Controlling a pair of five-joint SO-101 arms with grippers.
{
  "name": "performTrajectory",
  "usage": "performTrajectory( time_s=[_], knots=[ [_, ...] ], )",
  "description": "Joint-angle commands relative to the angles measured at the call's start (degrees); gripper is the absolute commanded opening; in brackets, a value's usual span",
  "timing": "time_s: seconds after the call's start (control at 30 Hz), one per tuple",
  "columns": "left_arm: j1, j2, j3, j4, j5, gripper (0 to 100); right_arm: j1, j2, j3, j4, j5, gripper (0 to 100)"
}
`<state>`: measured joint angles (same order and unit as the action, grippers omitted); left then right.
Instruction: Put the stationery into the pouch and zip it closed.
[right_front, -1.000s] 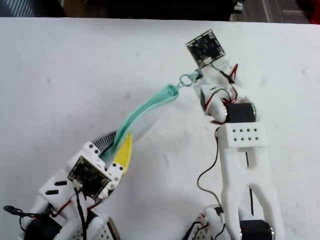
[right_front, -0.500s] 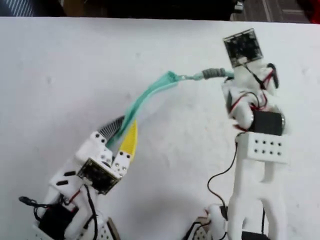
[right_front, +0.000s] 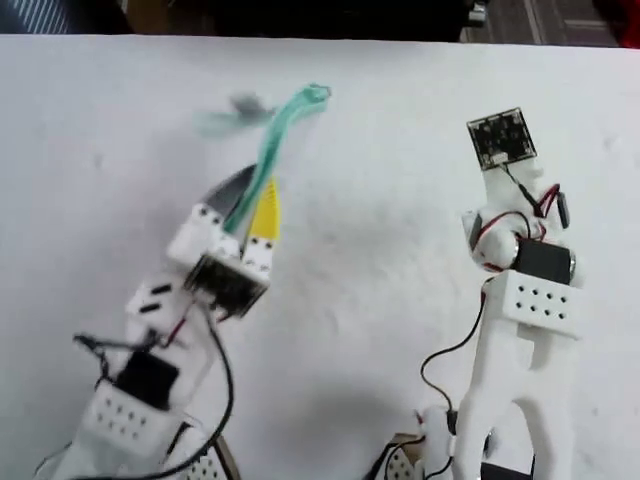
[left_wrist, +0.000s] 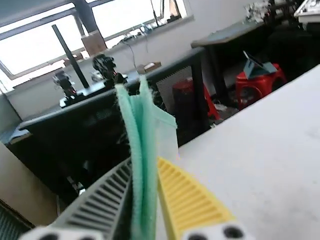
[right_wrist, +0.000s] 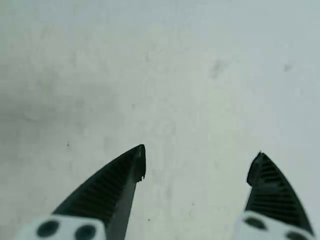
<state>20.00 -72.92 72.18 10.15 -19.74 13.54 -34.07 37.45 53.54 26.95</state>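
Currently pouch (right_front: 283, 122) is being clenched by left hand (right_front: 255, 192), long axis pointing away from it; right hand (right_wrist: 200, 151) released, well apart.

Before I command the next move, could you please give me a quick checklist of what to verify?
1. Grip on the pouch: ok, left jaws shut on one end, the rest sticking out beyond them.
2. Right jaws free: ok, open over bare table.
3. Right jaws apart from the pouch: ok.
4. The pouch zipped fully closed: cannot tell.
5. The stationery inside the pouch: cannot tell.
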Motion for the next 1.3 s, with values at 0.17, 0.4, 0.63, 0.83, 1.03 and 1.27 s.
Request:
performTrajectory(
  time_s=[0.17, 0.4, 0.63, 0.83, 1.03, 1.27],
  knots=[
    [6.4, 29.7, -19.5, -7.2, -10.9, 2, -0.3, -1.2, 6.5, -2.9, -15.4, 31.2],
    [12.8, 49.7, -22.0, -11.5, -21.3, 2, 5.1, -1.2, 14.9, -14.1, -20.4, 31.2],
    [15.8, 61.1, -21.2, -10.5, -20.9, 4, 6.8, -1.2, 16.1, -15.3, -22.2, 31.2],
    [19.3, 56.5, -22.2, 1.5, 4.5, 23, 7.0, -1.2, 16.1, -15.3, -22.1, 31.2],
    [19.4, 55.0, -33.9, 24.1, 13.6, 25, 8.1, -1.2, 16.3, -15.3, -22.0, 31.2],
    [21.9, 50.4, -46.1, 49.4, 13.9, 28, 8.1, -1.2, 16.3, -15.3, -22.0, 31.2]
  ],
)
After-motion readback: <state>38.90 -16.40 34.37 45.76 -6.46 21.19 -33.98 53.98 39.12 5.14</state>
